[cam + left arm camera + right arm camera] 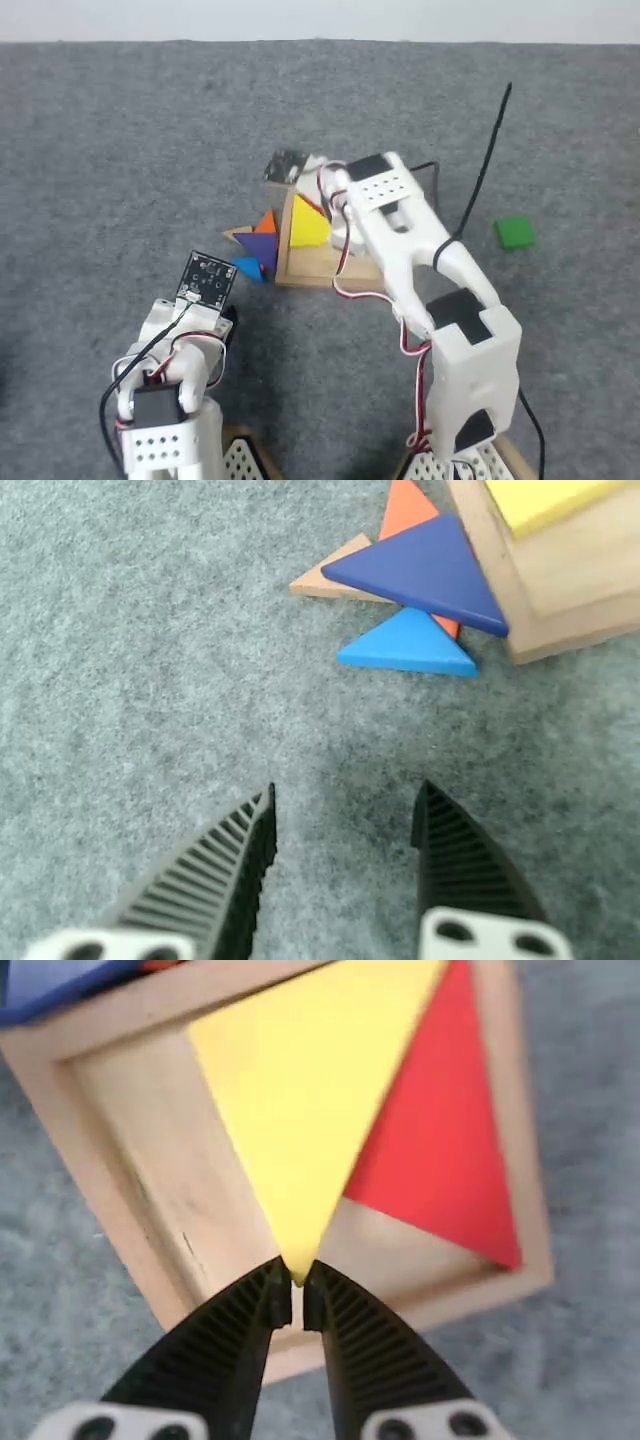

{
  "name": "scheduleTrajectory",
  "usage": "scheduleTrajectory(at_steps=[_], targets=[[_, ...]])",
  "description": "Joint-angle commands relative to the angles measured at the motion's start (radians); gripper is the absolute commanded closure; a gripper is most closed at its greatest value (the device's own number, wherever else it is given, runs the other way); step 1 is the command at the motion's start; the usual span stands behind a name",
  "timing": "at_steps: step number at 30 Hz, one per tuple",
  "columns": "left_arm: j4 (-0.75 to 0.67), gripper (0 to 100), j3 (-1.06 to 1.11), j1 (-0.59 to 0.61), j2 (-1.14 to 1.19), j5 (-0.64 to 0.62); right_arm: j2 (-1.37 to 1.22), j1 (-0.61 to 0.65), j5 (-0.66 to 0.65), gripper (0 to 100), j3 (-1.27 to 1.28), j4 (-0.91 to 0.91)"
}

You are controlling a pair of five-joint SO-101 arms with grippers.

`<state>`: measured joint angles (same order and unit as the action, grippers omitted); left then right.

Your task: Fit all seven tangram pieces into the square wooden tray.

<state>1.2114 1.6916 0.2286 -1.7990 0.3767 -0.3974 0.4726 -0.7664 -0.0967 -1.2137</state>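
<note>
**Tangram tray: two triangles inside, five pieces outside**

Tangram tray sits near the middle of the grey carpet, beneath the forward part of the right arm. Inside it are a yellow triangle and a red triangle, edge to edge. Bare wood is exposed on the rest of the floor.

The right gripper is over the tray's right part. Its jaws are drawn narrow, with the tip of the yellow triangle pinched between them. Whether that triangle lies flat cannot be told.

Four pieces are clustered against the tray's outer wall on the left arm's side. A dark blue triangle overlaps an orange triangle and a tan triangle, and its corner touches the tray. A light blue triangle lies just beside them.

The left gripper hangs over bare carpet near this cluster, jaws spread wide and holding nothing.

A green piece lies alone, well apart to the right of the tray.
</note>
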Motion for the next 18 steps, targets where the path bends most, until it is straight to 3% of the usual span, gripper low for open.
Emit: scheduleTrajectory(at_steps=[1, 11, 18], targets=[[0.009, 79, -0.008, 0.008, -0.017, 0.014, 0.019, -0.038, 0.015, 98.6, -0.120, -0.027], [0.009, 79, -0.008, 0.008, -0.017, 0.014, -0.007, -0.071, 0.026, 98.3, -0.147, 0.044], [0.009, 79, -0.008, 0.008, -0.017, 0.014, -0.145, -0.160, 0.270, 98.3, -0.338, 0.036]])
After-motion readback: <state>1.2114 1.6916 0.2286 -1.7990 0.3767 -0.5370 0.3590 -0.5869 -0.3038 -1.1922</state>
